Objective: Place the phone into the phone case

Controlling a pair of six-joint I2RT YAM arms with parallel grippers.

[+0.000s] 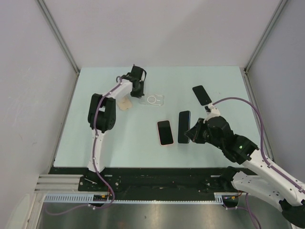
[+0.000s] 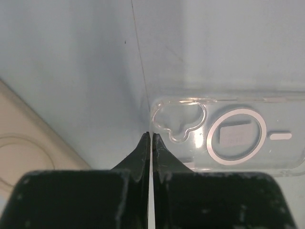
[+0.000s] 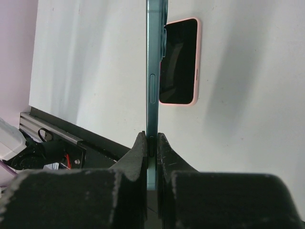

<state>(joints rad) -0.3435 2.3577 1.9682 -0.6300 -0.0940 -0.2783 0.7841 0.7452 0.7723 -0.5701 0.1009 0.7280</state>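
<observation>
The clear phone case (image 1: 155, 99) lies flat on the table at the back; in the left wrist view (image 2: 233, 136) its left rim runs straight into the slit between my fingers. My left gripper (image 1: 138, 89) (image 2: 151, 136) is shut, pinching that rim. My right gripper (image 1: 191, 133) (image 3: 152, 137) is shut on a teal-edged phone (image 3: 153, 71), holding it tilted, screen up, by its near end. In the top view this phone (image 1: 184, 125) shows as a dark slab right of the table's middle.
A phone in a pink case (image 1: 165, 132) (image 3: 180, 62) lies screen up just left of the held phone. Another black phone (image 1: 201, 95) lies at the back right. A beige case (image 1: 126, 104) (image 2: 24, 148) lies beside the left gripper. The black front rail (image 3: 62, 138) borders the table.
</observation>
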